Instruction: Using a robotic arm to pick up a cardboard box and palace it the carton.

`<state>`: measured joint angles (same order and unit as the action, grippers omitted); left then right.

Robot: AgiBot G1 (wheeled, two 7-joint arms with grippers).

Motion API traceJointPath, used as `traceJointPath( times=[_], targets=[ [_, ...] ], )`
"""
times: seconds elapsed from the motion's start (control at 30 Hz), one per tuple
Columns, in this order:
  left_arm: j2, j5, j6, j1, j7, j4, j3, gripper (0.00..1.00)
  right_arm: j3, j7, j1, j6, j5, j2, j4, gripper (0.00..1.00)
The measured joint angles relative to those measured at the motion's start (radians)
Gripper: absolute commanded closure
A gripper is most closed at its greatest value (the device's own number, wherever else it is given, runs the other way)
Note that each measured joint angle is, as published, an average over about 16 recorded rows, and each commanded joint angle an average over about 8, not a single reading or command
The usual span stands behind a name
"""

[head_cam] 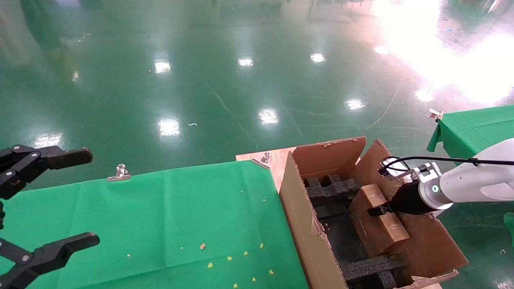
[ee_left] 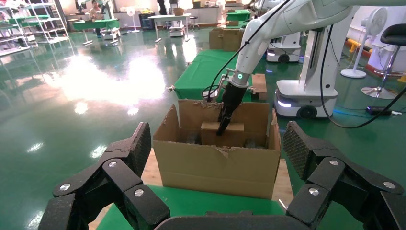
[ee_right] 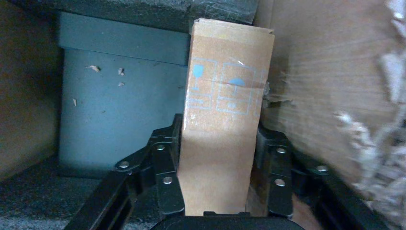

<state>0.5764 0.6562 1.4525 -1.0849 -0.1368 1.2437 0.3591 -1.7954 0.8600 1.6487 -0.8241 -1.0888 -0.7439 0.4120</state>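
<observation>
Right gripper [head_cam: 375, 210] on the white robotic arm [head_cam: 474, 180] reaches from the right side into the carton [head_cam: 299, 208], fingers on both broad sides of the cardboard box [head_cam: 377, 222]. Box sits inside the carton, tilted, leaning toward the carton's right wall, its lower end down among the black foam inserts [head_cam: 333, 188]. In the right wrist view the cardboard box [ee_right: 225, 129] fills the gap between the two black fingers [ee_right: 165, 163], pads touching its sides (blue printed handling marks and a strip of clear tape on the facing side). Carton wall just beside it, dark foam on the other side. In the left wrist view the robotic arm [ee_left: 268, 28] comes down from above, gripper [ee_left: 224, 127] at the box [ee_left: 222, 134], which pokes up above the carton's [ee_left: 220, 167] near wall. Carton flaps up, edges ragged, one torn spot on the near wall.

Left gripper [head_cam: 52, 200] hovers at the left edge above the green cloth [head_cam: 160, 216], jaws spread wide, nothing between them, well apart from the carton. Metal clips [head_cam: 119, 173] hold the cloth at the table's far edge. Small yellow scraps [head_cam: 229, 259] on the cloth. A second green-covered table [head_cam: 474, 128] far right. Shiny green floor [head_cam: 241, 80] beyond.
</observation>
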Motion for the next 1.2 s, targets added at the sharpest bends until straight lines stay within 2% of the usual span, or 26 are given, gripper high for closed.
traceJointPath(
  times=[0.37,0.6,0.77,0.97,1.2],
  targets=[
    [0.0,0.0,0.0,0.0,0.0,0.0,0.0,0.0,0.003,-0.005,0.022,0.002,-0.004,0.014,0.019,0.0],
    [0.0,0.0,0.0,0.0,0.0,0.0,0.0,0.0,0.02,-0.025,0.091,0.016,-0.008,0.049,0.096,0.0],
    [0.0,0.0,0.0,0.0,0.0,0.0,0.0,0.0,0.047,-0.045,0.169,0.038,-0.007,0.102,0.228,0.0],
    [0.0,0.0,0.0,0.0,0.0,0.0,0.0,0.0,0.098,-0.084,0.253,0.047,0.034,0.193,0.465,0.0],
    [0.0,0.0,0.0,0.0,0.0,0.0,0.0,0.0,0.169,-0.168,0.286,-0.029,0.174,0.287,0.698,0.0]
  ],
)
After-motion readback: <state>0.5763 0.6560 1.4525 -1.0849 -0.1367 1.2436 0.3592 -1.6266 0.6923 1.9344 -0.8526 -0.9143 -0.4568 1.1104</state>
